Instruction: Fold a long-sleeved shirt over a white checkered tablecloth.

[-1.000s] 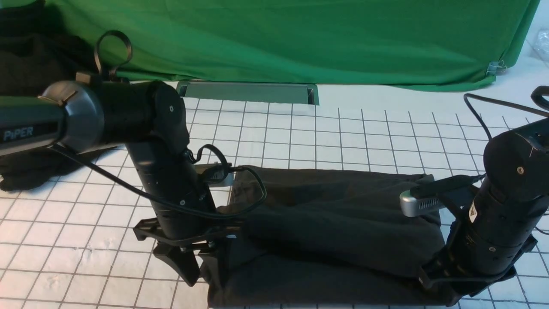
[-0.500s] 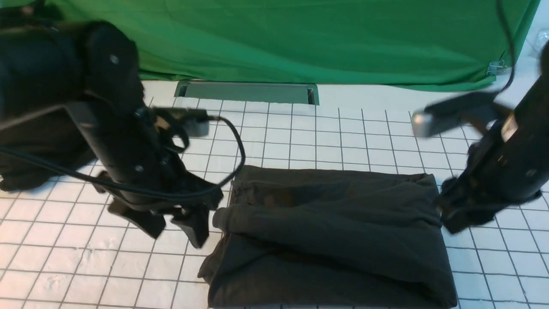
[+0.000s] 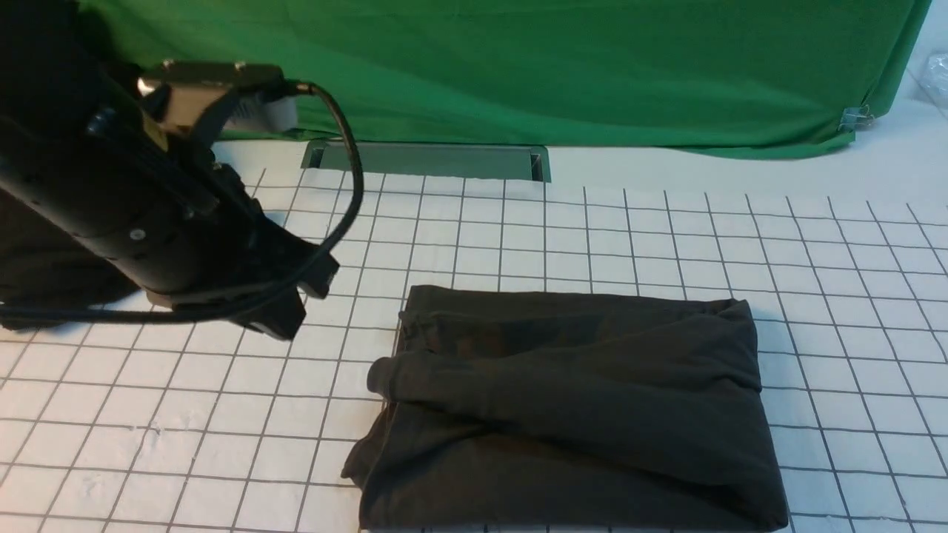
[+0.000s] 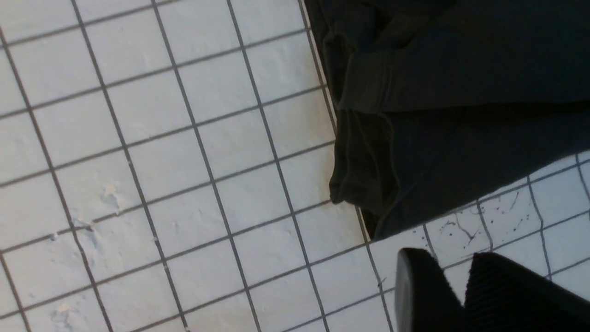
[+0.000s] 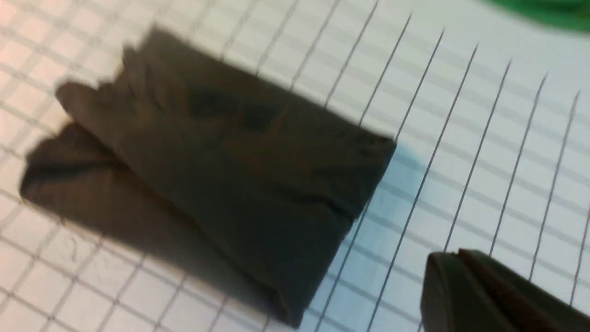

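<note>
Shirt folding looks done to us: our left gripper (image 4: 461, 295) and right gripper (image 5: 465, 295) have both let go, lifted clear empty, the right closed and the left still closing, leaving the long-sleeved shirt (image 3: 570, 403) as a compact rectangle on the white checkered tablecloth (image 3: 185, 429)

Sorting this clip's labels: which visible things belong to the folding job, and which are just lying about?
Job:
long-sleeved shirt, folded
white checkered tablecloth under it

Lying about:
green fabric sheet behind
black garment heap, far left
metal slot by the sheet
</note>
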`<state>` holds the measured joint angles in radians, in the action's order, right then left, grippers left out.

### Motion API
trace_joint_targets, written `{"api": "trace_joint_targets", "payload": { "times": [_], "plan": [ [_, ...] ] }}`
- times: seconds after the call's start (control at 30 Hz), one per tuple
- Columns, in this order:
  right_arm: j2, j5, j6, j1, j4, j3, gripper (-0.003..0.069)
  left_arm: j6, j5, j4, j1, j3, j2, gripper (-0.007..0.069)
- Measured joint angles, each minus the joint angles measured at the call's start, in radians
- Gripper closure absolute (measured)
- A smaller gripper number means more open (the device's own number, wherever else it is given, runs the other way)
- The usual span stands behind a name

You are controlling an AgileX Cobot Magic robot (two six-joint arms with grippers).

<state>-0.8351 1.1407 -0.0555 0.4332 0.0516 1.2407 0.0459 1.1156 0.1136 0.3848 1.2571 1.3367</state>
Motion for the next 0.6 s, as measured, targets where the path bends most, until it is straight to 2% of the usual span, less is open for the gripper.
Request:
{"api": "trace_joint_targets", "payload": {
  "times": [0.03, 0.13, 0.27, 0.3, 0.47, 0.6],
  "plan": [
    [0.078, -0.039, -0.003, 0.000, 0.001, -0.036, 0.0654, 0.000, -0.026, 0.000, 0.000, -0.004, -0.008, 0.0579],
    [0.216, -0.113, 0.002, 0.000, 0.001, -0.124, 0.0654, 0.000, -0.081, 0.001, 0.000, -0.023, -0.019, 0.0615],
    [0.381, -0.271, 0.049, 0.000, 0.002, -0.312, 0.0654, 0.000, -0.135, 0.003, 0.000, -0.043, -0.020, 0.0622],
    [0.425, -0.353, 0.056, 0.000, 0.002, -0.403, 0.0654, 0.000, -0.145, 0.005, 0.000, -0.046, -0.020, 0.0622],
    [0.462, -0.588, 0.074, 0.000, 0.001, -0.606, 0.0654, 0.000, -0.167, 0.021, 0.000, -0.047, -0.020, 0.0622],
    [0.462, -0.694, 0.074, 0.000, 0.001, -0.665, 0.0652, 0.001, -0.168, 0.022, 0.000, -0.048, -0.020, 0.0622]
  ]
}}
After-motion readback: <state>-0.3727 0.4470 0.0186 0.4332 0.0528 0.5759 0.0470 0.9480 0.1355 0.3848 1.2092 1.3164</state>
